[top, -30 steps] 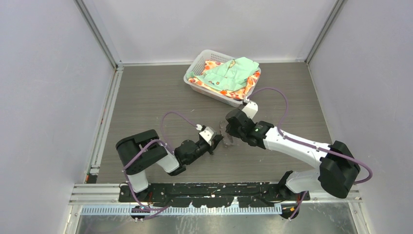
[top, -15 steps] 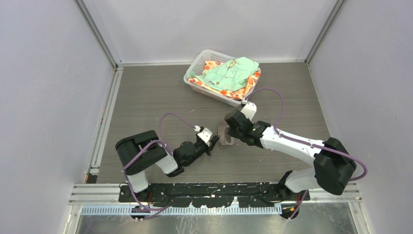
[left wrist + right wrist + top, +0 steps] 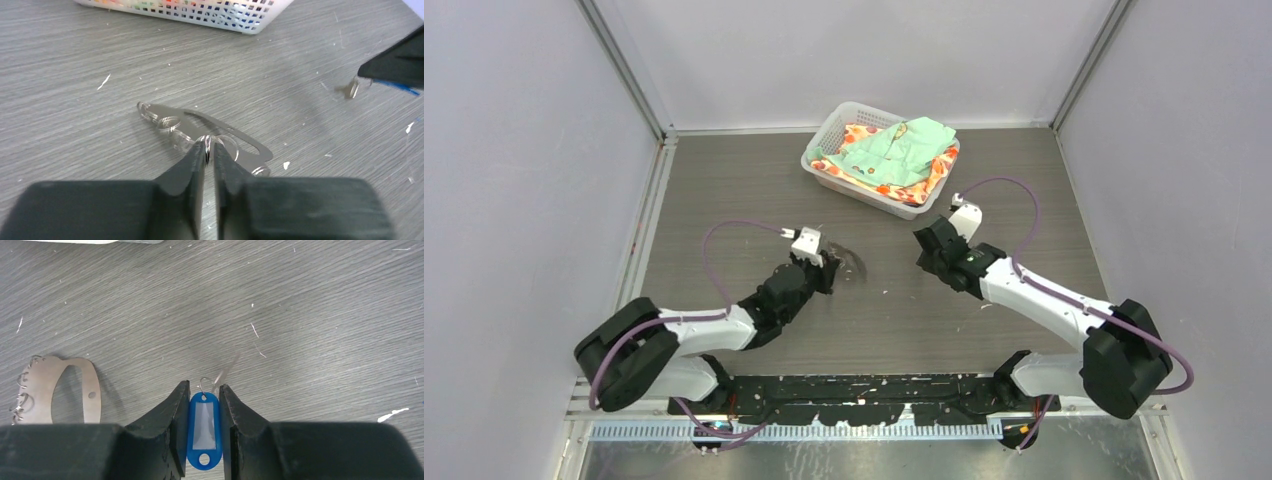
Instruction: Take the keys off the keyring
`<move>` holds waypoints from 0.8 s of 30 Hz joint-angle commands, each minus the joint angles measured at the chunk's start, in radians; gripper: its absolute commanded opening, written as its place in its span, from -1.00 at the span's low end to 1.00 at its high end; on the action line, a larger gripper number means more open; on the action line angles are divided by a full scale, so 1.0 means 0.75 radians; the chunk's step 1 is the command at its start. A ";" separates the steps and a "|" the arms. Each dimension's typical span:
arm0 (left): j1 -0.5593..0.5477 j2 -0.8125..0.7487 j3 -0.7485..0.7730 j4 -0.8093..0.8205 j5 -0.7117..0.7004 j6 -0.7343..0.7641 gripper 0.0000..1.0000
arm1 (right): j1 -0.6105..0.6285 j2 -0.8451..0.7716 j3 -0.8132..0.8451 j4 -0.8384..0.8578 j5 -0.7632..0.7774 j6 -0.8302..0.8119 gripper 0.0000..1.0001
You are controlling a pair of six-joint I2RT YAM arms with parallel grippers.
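Hands parted: left hand (image 3: 210,150) pinches keyring (image 3: 40,390), right hand (image 3: 204,395) clamps blue tag (image 3: 203,432).

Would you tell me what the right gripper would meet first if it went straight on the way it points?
Likely nothing: ahead of the right gripper, shut on the blue tag, only bare table shows; the keyring lies off left.

Shiny metal keyring (image 3: 42,390), matt table (image 3: 325,315)
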 commanded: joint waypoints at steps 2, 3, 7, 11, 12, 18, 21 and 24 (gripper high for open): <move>0.059 -0.113 0.214 -0.703 0.088 -0.110 -0.06 | -0.007 -0.039 0.036 -0.010 -0.014 -0.042 -0.82; 0.059 -0.132 0.246 -0.792 0.085 -0.134 0.17 | -0.005 -0.042 0.043 -0.015 -0.024 -0.042 -0.61; 0.061 -0.277 0.326 -1.044 0.053 -0.179 0.99 | -0.006 -0.081 0.055 -0.036 -0.042 -0.044 0.21; 0.078 -0.431 0.396 -1.210 0.057 -0.213 0.99 | -0.006 -0.122 0.114 -0.088 -0.022 -0.093 0.56; 0.083 -0.460 0.425 -1.253 0.088 -0.211 1.00 | -0.007 -0.131 0.135 -0.101 -0.016 -0.110 0.61; 0.085 -0.530 0.693 -1.624 0.105 -0.168 0.99 | -0.005 -0.216 0.288 -0.166 0.013 -0.182 0.92; 0.085 -0.517 0.828 -1.781 0.069 -0.194 0.99 | -0.007 -0.263 0.356 -0.182 0.025 -0.216 0.99; 0.086 -0.486 0.947 -1.913 0.042 -0.206 1.00 | -0.006 -0.303 0.403 -0.181 0.019 -0.249 1.00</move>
